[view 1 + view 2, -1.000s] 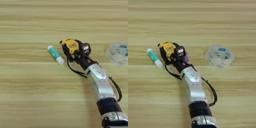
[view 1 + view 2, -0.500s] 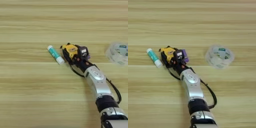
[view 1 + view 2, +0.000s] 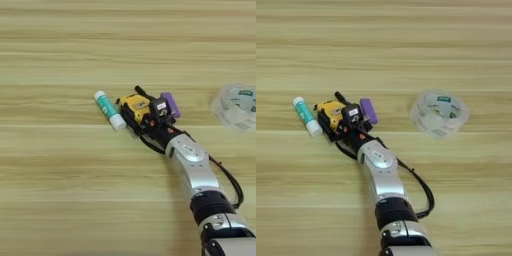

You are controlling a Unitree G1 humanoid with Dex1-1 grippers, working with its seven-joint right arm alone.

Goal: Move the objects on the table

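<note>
A yellow-and-black tape measure (image 3: 136, 105) lies on the table (image 3: 60, 190) left of centre. My right gripper (image 3: 131, 102) is shut on it, one black finger on its far side and the other along its near-left side. The silver forearm (image 3: 192, 167) comes in from the bottom right. A white tube with a teal label (image 3: 109, 110) lies just left of the tape measure, a narrow gap between them, slanting from upper left to lower right. The tape measure's cord is hidden or blends with the arm's black cable.
A clear roll of tape (image 3: 439, 112) with a green-and-white label sits flat to the right of the gripper. A small purple block lies on the table just right of the gripper. Bare wood stretches far and left of the objects.
The gripper has lowered the tape measure to the table, closer to the tube's lower end. The tube has been nudged slightly left; the tape roll has not moved.
</note>
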